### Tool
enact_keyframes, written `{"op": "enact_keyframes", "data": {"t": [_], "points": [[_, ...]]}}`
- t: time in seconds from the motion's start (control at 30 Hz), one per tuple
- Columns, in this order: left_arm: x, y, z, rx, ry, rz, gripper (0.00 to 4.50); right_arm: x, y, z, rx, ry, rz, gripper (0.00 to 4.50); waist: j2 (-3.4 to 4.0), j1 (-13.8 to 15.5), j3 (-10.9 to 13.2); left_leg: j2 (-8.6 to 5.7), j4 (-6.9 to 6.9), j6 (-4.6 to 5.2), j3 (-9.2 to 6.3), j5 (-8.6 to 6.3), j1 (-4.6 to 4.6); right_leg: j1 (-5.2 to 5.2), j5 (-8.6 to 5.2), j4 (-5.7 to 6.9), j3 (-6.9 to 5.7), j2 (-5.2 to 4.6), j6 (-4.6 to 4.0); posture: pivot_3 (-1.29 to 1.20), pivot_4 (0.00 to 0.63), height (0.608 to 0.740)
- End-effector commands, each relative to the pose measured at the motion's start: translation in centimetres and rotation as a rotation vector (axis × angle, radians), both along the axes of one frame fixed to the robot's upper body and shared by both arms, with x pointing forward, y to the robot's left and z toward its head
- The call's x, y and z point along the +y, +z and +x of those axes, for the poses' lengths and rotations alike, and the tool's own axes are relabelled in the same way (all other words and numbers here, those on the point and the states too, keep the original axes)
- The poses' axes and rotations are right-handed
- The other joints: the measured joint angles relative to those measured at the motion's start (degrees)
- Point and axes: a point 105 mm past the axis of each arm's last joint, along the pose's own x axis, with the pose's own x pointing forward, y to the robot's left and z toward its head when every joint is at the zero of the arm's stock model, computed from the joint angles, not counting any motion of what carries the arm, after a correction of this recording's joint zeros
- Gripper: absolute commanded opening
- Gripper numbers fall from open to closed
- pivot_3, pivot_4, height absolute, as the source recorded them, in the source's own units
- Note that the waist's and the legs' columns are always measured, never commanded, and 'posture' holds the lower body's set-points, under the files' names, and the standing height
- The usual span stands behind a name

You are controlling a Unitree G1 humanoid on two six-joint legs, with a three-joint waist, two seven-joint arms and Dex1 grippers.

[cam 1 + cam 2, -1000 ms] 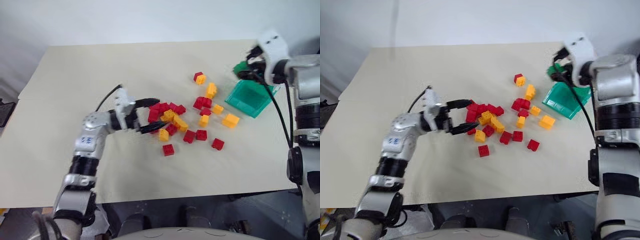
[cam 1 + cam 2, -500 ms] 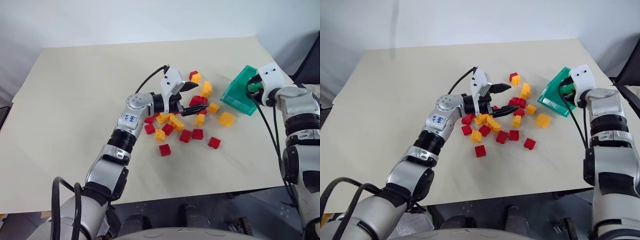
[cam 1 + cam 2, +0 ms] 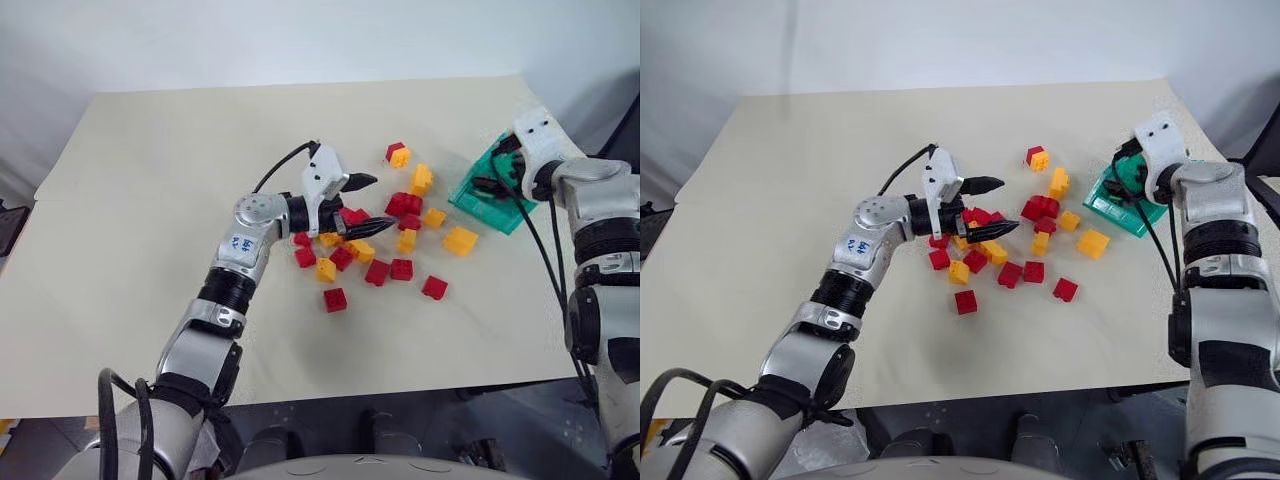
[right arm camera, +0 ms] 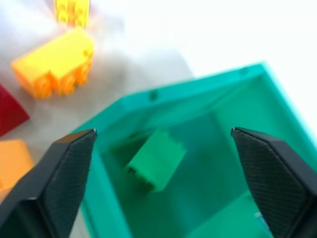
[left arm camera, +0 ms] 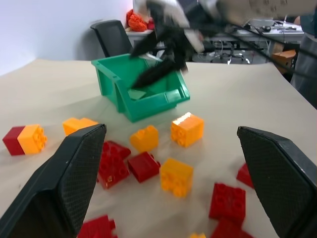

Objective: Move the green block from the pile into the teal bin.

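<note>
Bricks of the pile (image 3: pixel 385 235) lie beside the teal bin (image 3: pixel 487 195), green block (image 4: pixel 154 158) inside.

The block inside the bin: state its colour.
Green, a shade lighter than the teal bin around it. The block shows best in the right wrist view.

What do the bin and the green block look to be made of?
The teal bin: likely moulded plastic, smooth and slightly glossy, with thin sloped walls that let light through. The green block inside it: apparently hard plastic with crisp edges, like the bricks in the pile; blur hides its studs.
</note>
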Motion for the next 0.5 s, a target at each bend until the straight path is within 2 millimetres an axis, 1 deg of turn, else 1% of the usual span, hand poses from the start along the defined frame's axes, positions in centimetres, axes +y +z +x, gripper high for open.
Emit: {"op": "enact_keyframes", "data": {"t": [0.03,0.07,0.17,0.23,0.3,0.33,0.4,0.47,0.5], "points": [[3.0,1.0,-1.7,-0.038,-0.027,-0.035,4.5,1.4,4.4,-2.4,-0.136,0.173,0.027,4.47,0.02,0.0,0.0,0.02,-0.01,0.0,-0.06,0.0,0.0,-0.01,0.0,0.0,0.0,0.0,0.0,0.0,0.15,0.74],[4.0,0.5,-2.3,-0.02,-0.033,-0.028,4.5,2.2,4.4,-3.3,-0.138,0.246,0.03,4.47,0.02,0.0,0.0,0.04,0.0,-0.01,-0.11,-0.01,0.01,-0.01,0.0,0.04,-0.01,0.01,0.0,0.0,0.15,0.74],[6.7,-0.6,-3.6,0.065,-0.033,-0.051,4.5,4.0,2.7,-6.2,-0.092,0.432,0.018,4.47,0.02,0.1,0.0,0.06,-0.02,-0.05,-0.39,-0.03,0.04,0.0,0.0,0.03,-0.03,0.06,0.0,0.0,0.15,0.74],[9.3,-1.4,-4.8,0.07,-0.008,-0.063,4.5,4.7,1.0,-8.9,-0.068,0.589,0.006,4.47,0.02,0.2,0.0,0.01,0.09,-0.02,-0.47,-0.04,0.02,0.01,0.0,0.01,0.02,0.03,0.0,0.0,0.15,0.74],[11.6,-1.9,-5.9,0.082,0.004,-0.094,4.5,5.3,0.0,-11.4,-0.075,0.739,0.063,4.47,0.02,0.6,0.0,0.01,0.12,-0.02,-0.55,-0.04,0.06,0.14,0.01,-0.02,-0.02,0.02,0.02,0.0,0.15,0.74],[12.5,-2.3,-6.0,0.099,0.03,-0.086,4.5,5.2,-0.8,-12.1,-0.047,0.765,0.081,4.47,0.02,0.9,0.0,0.02,0.13,-0.02,-0.58,-0.04,0.12,0.18,0.01,-0.02,0.0,0.02,0.02,0.0,0.15,0.74],[14.7,-3.3,-6.2,0.153,0.096,-0.074,4.5,4.5,-2.6,-12.4,0.0,0.784,0.096,4.47,0.02,1.2,0.0,-0.01,0.2,0.0,-0.53,-0.03,0.14,0.21,0.02,-0.02,0.05,0.0,0.02,0.0,0.15,0.74],[16.6,-4.2,-6.7,0.188,0.142,-0.053,4.5,4.0,-4.6,-13.2,0.056,0.841,0.074,4.47,0.02,1.4,0.0,-0.02,0.27,0.06,-0.49,0.01,0.2,0.27,0.03,-0.01,0.13,-0.01,0.01,0.0,0.15,0.74],[17.2,-4.5,-6.8,0.199,0.156,-0.045,4.5,3.9,-5.3,-13.5,0.076,0.869,0.061,4.47,0.02,1.4,0.0,-0.02,0.29,0.07,-0.5,0.02,0.24,0.32,0.03,-0.02,0.12,-0.01,0.0,0.0,0.15,0.74]]}}
